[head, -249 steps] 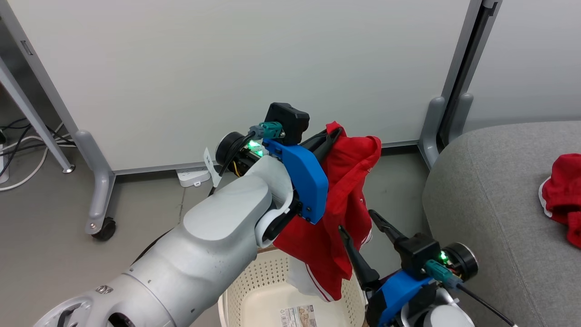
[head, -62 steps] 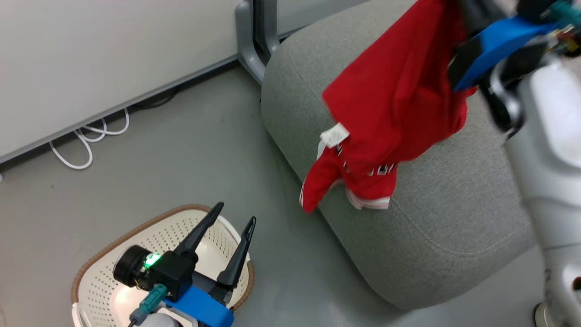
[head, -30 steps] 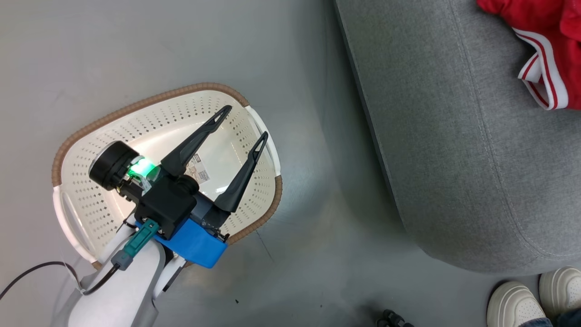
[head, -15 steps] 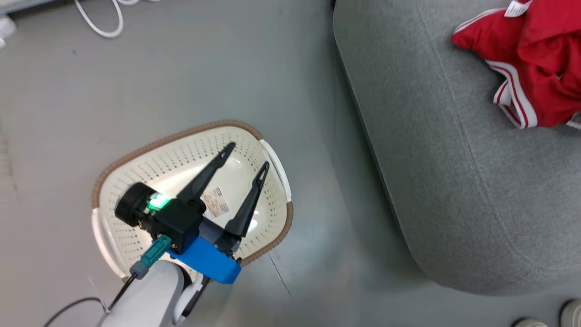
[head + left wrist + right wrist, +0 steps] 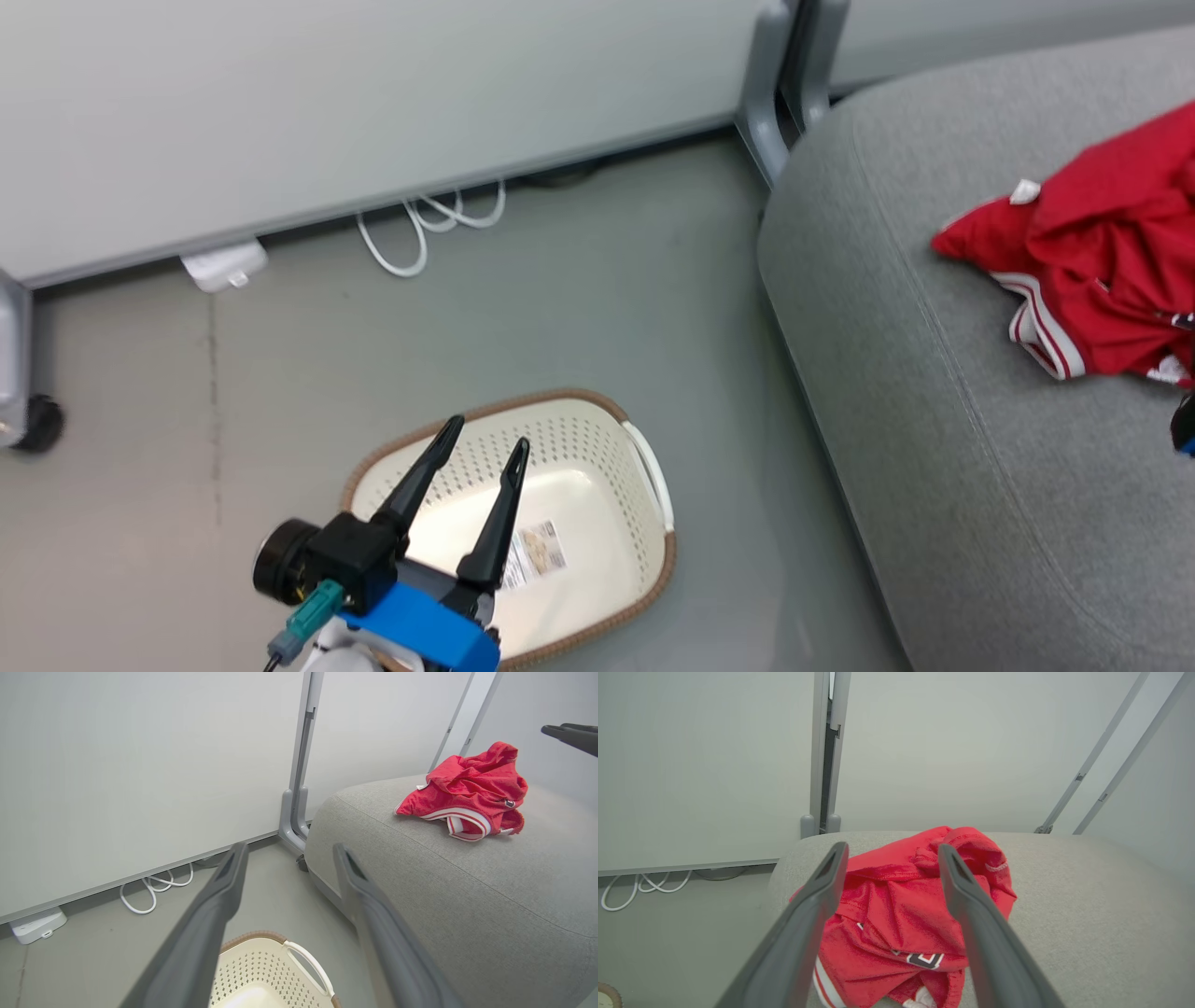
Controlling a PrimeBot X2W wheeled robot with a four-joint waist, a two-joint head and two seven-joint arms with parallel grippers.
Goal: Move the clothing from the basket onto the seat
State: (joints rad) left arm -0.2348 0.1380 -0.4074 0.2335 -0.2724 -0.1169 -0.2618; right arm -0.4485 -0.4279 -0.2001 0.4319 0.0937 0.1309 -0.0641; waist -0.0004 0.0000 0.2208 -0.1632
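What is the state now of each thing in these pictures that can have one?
basket, upright on the floor, empty.
clothing, crumpled in a heap on the seat.
seat, carrying the clothing.
left gripper, open, holding nothing, over the basket.
right gripper, open, holding nothing, pointing at the clothing.

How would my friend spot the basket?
Find the big grey seat, then look at the floor beside it, below the left gripper. The basket is the cream-white tub full of little holes, with a brown rim and a label on its bottom.
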